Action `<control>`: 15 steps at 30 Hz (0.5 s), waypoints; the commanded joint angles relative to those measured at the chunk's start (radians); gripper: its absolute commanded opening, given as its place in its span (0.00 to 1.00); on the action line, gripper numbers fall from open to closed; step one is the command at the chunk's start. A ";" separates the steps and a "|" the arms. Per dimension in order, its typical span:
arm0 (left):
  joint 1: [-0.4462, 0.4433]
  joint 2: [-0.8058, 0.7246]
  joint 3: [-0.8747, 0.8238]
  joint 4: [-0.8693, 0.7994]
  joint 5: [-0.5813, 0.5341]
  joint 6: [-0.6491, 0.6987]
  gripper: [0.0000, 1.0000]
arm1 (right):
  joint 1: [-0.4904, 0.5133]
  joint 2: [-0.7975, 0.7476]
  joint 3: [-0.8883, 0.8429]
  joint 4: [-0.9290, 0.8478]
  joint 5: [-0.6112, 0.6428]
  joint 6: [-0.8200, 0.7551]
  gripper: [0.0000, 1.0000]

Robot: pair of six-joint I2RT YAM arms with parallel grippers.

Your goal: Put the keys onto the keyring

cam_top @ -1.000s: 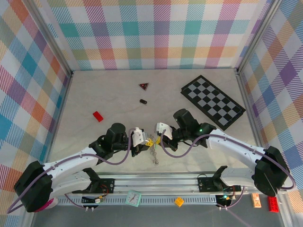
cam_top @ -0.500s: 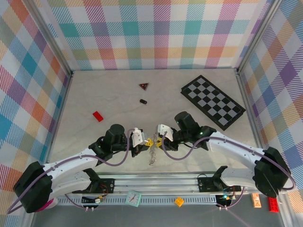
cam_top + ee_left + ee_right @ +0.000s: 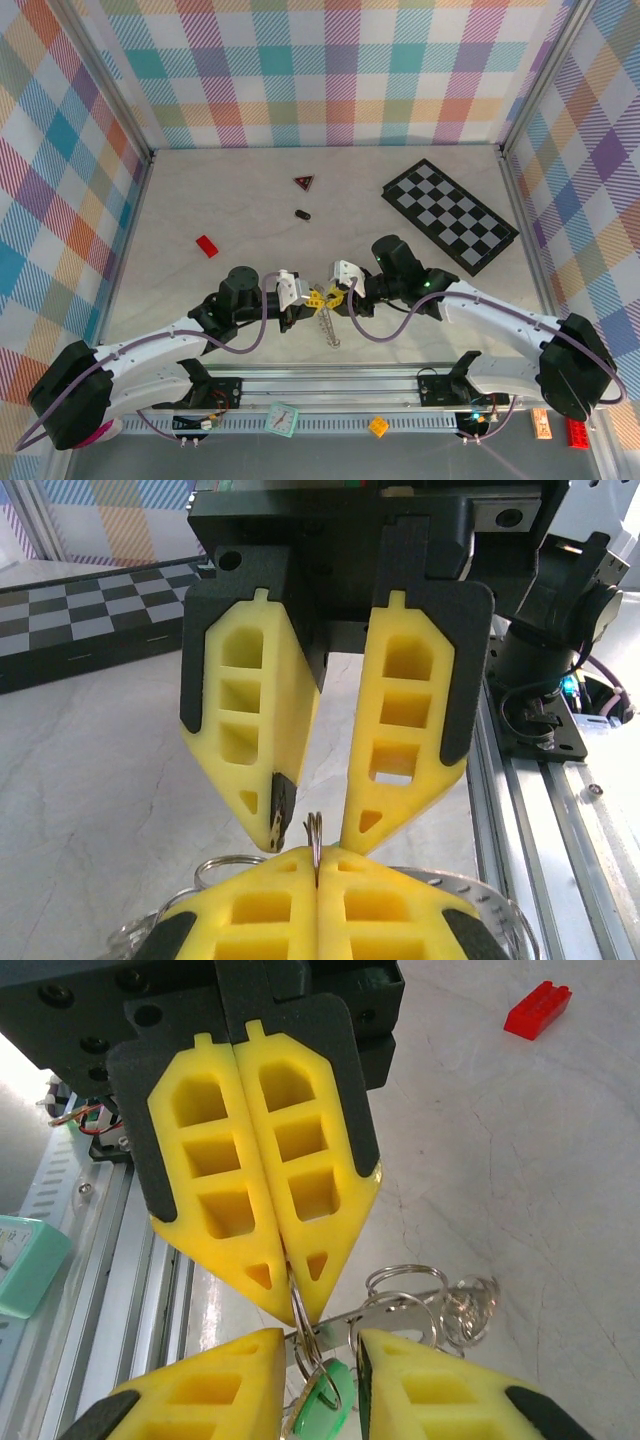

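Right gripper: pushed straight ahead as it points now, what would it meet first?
Probably the keyring pinched in the shut left gripper, just ahead of the right gripper's open fingers; then the left fingertips. Depth is unclear.

– How many keys (image 3: 465, 1310) are there?
– Cannot tell. They bunch and overlap, and from above, by the worktop's near edge, they are too small to count.
– The keyring (image 3: 314, 832)?
– 1 thin sliver stands clear of the left gripper (image 3: 316, 856); its 2 pressed pads hide the rest.
– The green tag (image 3: 322, 1400)?
– Half hidden between the parted fingers of the right gripper (image 3: 320, 1340), cut off by the bottom edge.
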 commanded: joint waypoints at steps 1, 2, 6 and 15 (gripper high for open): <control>-0.009 0.007 -0.008 0.101 0.044 -0.023 0.00 | 0.000 0.016 -0.005 0.041 -0.048 0.014 0.21; -0.010 0.009 -0.010 0.104 0.046 -0.025 0.00 | 0.000 0.015 -0.005 0.047 -0.054 0.016 0.19; -0.011 0.006 -0.008 0.092 0.026 -0.026 0.00 | 0.000 0.002 0.000 0.040 -0.057 0.003 0.00; -0.012 -0.051 0.078 -0.216 -0.072 0.096 0.29 | 0.016 0.051 0.148 -0.279 0.059 -0.135 0.00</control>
